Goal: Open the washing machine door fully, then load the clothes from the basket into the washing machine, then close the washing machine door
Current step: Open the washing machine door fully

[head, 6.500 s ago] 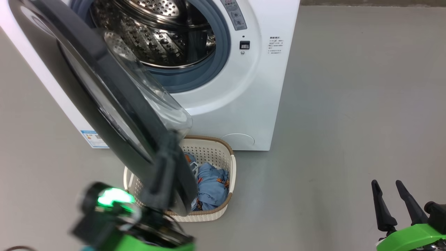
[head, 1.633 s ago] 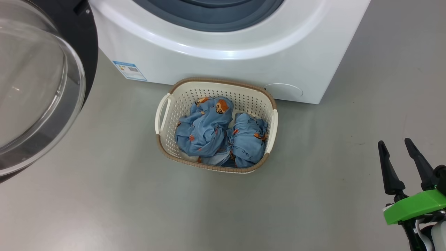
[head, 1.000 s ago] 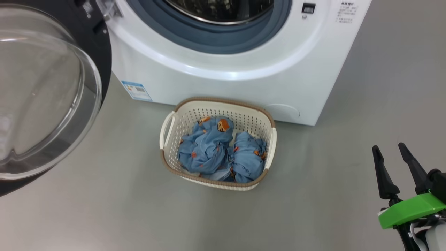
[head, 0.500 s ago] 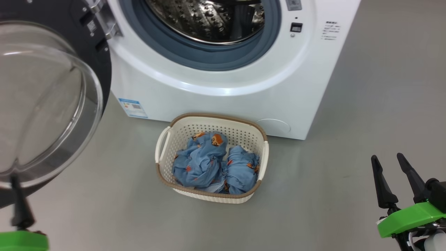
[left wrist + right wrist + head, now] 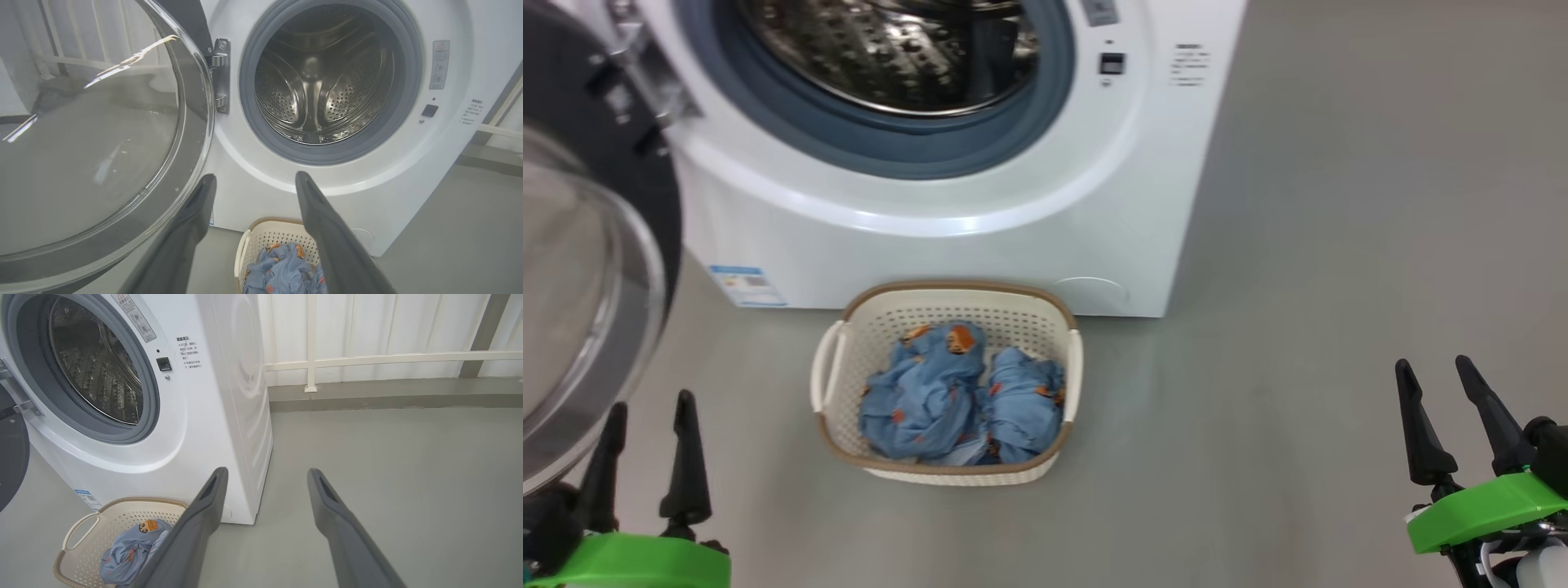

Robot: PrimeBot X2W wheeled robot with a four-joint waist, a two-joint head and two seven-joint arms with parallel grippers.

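Observation:
The white washing machine (image 5: 1029, 196) stands with its steel drum (image 5: 322, 87) exposed. Its door (image 5: 572, 294), black-rimmed with a clear glass bowl, is swung wide to the left; the door (image 5: 94, 134) hangs beside the hinge in the left wrist view. On the floor just before the machine sits the cream basket (image 5: 947, 474) holding the blue bear-print clothes (image 5: 956, 396). My left gripper (image 5: 649, 404) is open and empty at the lower left, just below the door's glass. Far right of the basket, my right gripper (image 5: 1432, 367) is open and empty.
Grey floor (image 5: 1339, 245) stretches to the right of the machine. A white railing and wall (image 5: 388, 355) run behind it. The open door overhangs the floor left of the basket.
The head camera has swung, shifting the machine and basket leftwards. My left gripper has come into the lower left with its fingers apart. The right gripper holds its place.

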